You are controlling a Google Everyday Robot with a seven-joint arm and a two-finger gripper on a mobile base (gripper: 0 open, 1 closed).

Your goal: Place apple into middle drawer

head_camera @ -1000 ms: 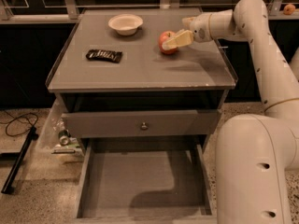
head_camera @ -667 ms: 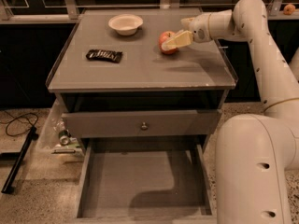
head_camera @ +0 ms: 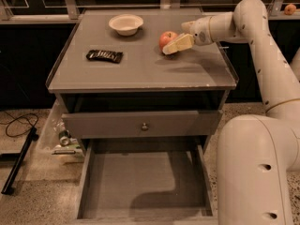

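Pincer (head_camera: 171, 45) sat at the apple (head_camera: 166, 37) on the right rear part of the counter (head_camera: 140, 74), reaching in from the right, with its pale tip lying across the fruit's front right side. Grip state: still open, though whether it had started to close could not be told; contact looked likely, but the apple was not yet held. The apple looked to rest on the counter top, upright, red side toward the camera.

Step in hand, as judged: securing the apple before any lift. Task barely under way, since the fruit was nowhere near its goal.

Notes for doing it well:
- Centre the hold on the widest part of the apple; a round, smooth fruit will squirt out of an off-centre pinch.
- Lift straight up first, then carry forward past the counter's front edge.
- The middle drawer (head_camera: 140, 182) stood pulled out at the bottom, floor bare, well below and in front of the apple. The closed drawer with the knob (head_camera: 145, 125) lay between them, so the descent must clear its front.
- Set the apple down low on the drawer floor; dropped, it would roll.

Elsewhere on the counter: white bowl (head_camera: 125, 23) at the rear, well left of the apple; dark packet (head_camera: 104, 55) further left and forward. Neither was in the path.
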